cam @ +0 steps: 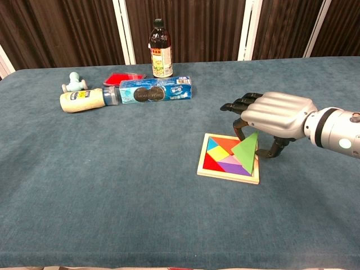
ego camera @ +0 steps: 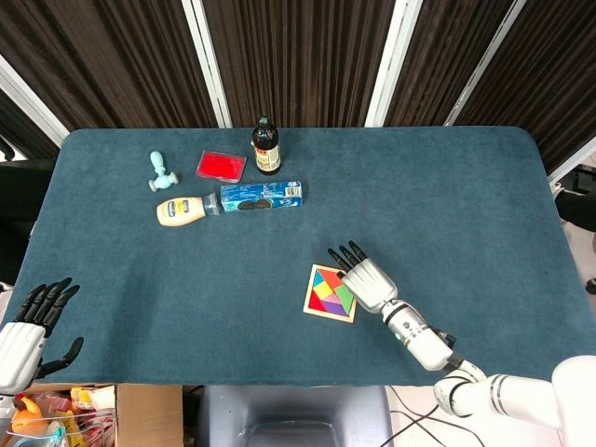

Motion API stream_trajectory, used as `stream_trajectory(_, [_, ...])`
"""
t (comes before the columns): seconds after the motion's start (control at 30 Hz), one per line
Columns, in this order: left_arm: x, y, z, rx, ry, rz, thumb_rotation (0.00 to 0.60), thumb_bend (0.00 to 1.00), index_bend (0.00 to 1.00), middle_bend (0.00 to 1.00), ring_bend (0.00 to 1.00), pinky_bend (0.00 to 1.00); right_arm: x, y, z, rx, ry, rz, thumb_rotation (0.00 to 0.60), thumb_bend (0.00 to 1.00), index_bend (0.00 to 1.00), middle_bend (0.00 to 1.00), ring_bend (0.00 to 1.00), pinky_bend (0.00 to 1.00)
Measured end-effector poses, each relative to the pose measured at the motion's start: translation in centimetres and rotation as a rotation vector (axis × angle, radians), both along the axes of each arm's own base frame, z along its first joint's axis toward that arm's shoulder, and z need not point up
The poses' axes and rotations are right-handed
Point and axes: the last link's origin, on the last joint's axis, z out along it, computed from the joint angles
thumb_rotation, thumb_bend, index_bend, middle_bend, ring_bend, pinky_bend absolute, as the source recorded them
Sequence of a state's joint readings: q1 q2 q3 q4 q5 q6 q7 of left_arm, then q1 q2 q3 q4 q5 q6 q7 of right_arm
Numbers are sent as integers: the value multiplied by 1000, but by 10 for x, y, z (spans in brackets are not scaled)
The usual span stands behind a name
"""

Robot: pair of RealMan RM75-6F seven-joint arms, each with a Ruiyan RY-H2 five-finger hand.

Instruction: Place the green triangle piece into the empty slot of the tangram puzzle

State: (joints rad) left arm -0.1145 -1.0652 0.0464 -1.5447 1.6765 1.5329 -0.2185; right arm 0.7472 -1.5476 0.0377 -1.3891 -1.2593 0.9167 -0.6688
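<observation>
The wooden tangram puzzle [cam: 227,161] [ego camera: 323,291] lies on the blue cloth, its coloured pieces filling the left part of the frame. My right hand [cam: 274,116] [ego camera: 364,279] hovers over the puzzle's right side and pinches the green triangle piece [cam: 247,151], which stands tilted with its lower edge down on the puzzle's right part. In the head view most of the triangle shows beside the hand. My left hand [ego camera: 28,331] rests at the table's near left corner with its fingers apart, holding nothing.
At the back left lie a mayonnaise bottle [cam: 83,99], a blue cookie pack [cam: 156,90], a red box [cam: 123,78], a pale blue toy [cam: 72,82] and an upright dark bottle [cam: 160,49]. A cardboard box [ego camera: 84,417] sits below the table's near left edge.
</observation>
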Motion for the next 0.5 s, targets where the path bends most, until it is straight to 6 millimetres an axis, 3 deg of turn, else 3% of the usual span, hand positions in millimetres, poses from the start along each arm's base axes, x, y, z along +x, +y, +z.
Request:
stream_trajectory(0.27, [0,3,-1,-2,-1,2,600,410,0,0,0,16,-3,0,1,1,4,-8,600,456,533,0,0,0])
stream_trajectory(0.5, [1,3,-1,-2,0,3,600,410,0,0,0,16,-3,0,3,-2,3,-10,600,456,493,0,0,0])
